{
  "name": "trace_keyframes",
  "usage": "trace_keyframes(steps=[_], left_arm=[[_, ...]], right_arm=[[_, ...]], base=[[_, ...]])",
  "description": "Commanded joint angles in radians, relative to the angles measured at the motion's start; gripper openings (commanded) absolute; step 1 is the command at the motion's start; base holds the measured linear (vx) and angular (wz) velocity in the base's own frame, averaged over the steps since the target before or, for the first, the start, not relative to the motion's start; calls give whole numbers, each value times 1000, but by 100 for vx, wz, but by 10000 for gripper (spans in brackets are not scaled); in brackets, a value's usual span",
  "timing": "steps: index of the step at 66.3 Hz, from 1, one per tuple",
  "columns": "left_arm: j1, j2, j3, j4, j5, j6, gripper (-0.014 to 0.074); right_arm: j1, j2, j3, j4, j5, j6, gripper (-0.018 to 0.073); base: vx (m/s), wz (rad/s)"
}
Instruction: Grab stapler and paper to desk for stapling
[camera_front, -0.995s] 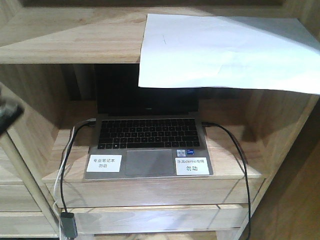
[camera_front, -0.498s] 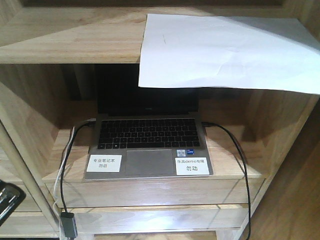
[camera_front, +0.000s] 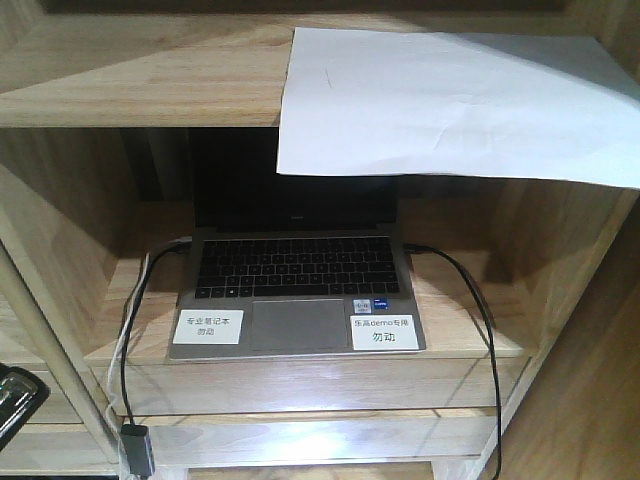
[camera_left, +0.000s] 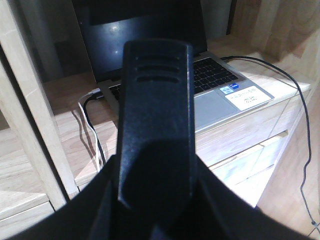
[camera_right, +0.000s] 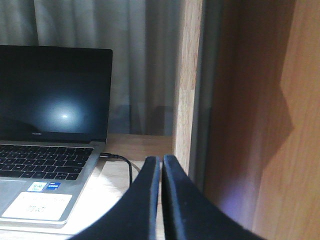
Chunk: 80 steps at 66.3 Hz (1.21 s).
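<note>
— Down in the lower-left corner, the black left gripper (camera_front: 12, 395) now sits much lower than a second ago, when it was at mid-height on that edge.
— What is it carrying?
— Its wrist view shows the small black plastic stapler (camera_left: 155, 125), three slots across its top, clamped upright between the fingers (camera_left: 102, 200).
— And the right gripper (camera_right: 161, 195)?
— Its fingers are pressed together with only a hairline slit, just beside a light wooden upright (camera_right: 187, 85).
— Beyond them?
— An open silver laptop (camera_front: 295, 290) with a dark screen rests in the shelf bay, with a black cable (camera_front: 485, 330) trailing off its right side.
— The paper?
— The large white rectangular sheet of paper (camera_front: 450, 100) lies on the top shelf board (camera_front: 140, 80). Its front edge overhangs the bay, well apart from both grippers.
</note>
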Motion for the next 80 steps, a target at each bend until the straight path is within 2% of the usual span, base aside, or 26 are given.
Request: trace_keyframes(steps=[1, 34, 39, 46, 53, 60, 64, 71, 80], left_arm=[[-6, 9, -30, -3, -116, -2, -7], [-6, 9, -30, -3, -116, -2, -7], [-6, 9, -30, -3, -116, -2, -7], [-6, 9, -30, -3, -116, -2, -7], [-6, 9, -30, -3, -116, -2, -7], [-6, 9, -30, -3, -116, -2, -7], [-6, 9, -30, -3, -116, -2, -7], [-6, 9, -30, -3, -116, -2, -7], [-6, 9, -30, -3, -116, -2, -7]], right_arm=[[-4, -14, 4, -4, -77, -2, -9], [-4, -14, 4, -3, -76, -2, -9], [-4, -14, 4, 23, -90, 39, -9], [-4, -14, 4, 29, -132, 272, -9], [-4, -14, 4, 12, -143, 623, -9], [-4, -14, 4, -50, -144, 928, -9], [-5, -14, 4, -100, -144, 1056, -8], [-3, -14, 2, -138, -146, 1175, 3], [-3, 19, -28, -138, -158, 1183, 71]], base=[[0, 0], [0, 0], [0, 0], [0, 0], [0, 0], [0, 0], [0, 0], [0, 0], [0, 0]])
